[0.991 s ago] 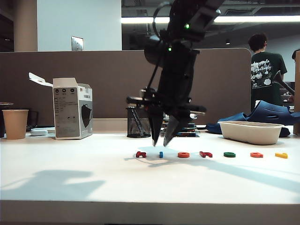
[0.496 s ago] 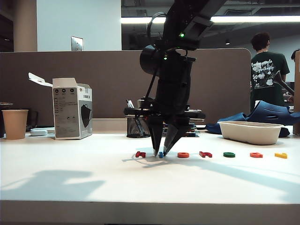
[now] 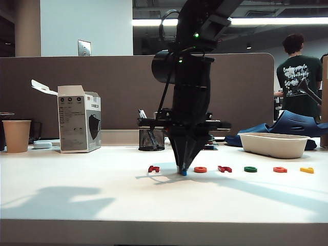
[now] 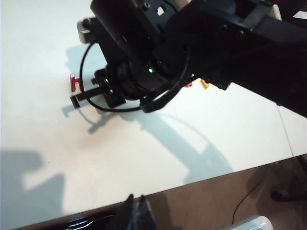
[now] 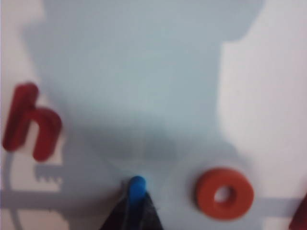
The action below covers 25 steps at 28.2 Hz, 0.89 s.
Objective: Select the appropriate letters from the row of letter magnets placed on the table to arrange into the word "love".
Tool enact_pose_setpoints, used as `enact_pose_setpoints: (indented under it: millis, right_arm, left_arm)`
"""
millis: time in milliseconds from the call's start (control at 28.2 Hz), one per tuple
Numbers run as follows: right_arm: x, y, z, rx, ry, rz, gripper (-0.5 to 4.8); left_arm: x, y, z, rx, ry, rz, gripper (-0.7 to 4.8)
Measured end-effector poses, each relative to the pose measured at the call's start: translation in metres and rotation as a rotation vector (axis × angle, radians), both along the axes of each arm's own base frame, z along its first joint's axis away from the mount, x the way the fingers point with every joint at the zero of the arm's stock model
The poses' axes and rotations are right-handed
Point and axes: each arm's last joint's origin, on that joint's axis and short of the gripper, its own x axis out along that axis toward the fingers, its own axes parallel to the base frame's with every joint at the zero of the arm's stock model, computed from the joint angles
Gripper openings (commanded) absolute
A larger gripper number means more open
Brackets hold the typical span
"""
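The fingers of the right gripper point(image 3: 183, 169) are clamped on the blue bar point(image 5: 136, 188), just beside the orange ring point(image 5: 224, 193). The bar is best lifted straight up. The left gripper point(image 4: 135, 215), near the table point(image 3: 77, 195) edge, is pinched empty.

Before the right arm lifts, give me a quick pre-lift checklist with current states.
1. Right gripper down at the table: ok.
2. Its fingers shut on the blue bar: ok.
3. Grip firm enough to survive the lift: cannot tell.
4. Orange ring apart from the fingers: ok.
5. Dark red letter apart from the fingers: ok.
6. Left gripper shut, off near the table's edge, away from the row: ok.
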Motion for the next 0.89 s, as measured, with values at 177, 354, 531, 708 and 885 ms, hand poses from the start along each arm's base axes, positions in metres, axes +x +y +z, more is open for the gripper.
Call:
enact_pose_setpoints:
  millis: [177,354,531,708,885]
  right_arm:
    - [-0.01,-0.004,0.003,-0.032,0.056,-0.023,-0.09]
    - [-0.027,-0.017,0.012,-0.057,0.105,-0.065,-0.08]
    - [-0.038,-0.024,0.027,0.004,0.079,-0.115,-0.08]
    - [-0.052,-0.023,0.006,-0.002,0.144,-0.146,-0.08]
    - [-0.059,-0.018,0.0,0.008,0.142,-0.167,0.41]
  left_arm:
    - [0.0,0.0,0.0,0.0,0.0,0.0,-0.05]
    - [0.0,0.0,0.0,0.0,0.0,0.0,-0.05]
    - [0.0,0.0,0.0,0.0,0.0,0.0,-0.05]
    - [0.0,0.0,0.0,0.0,0.0,0.0,-0.05]
    - [0.0,0.0,0.0,0.001,0.0,-0.001,-0.05]
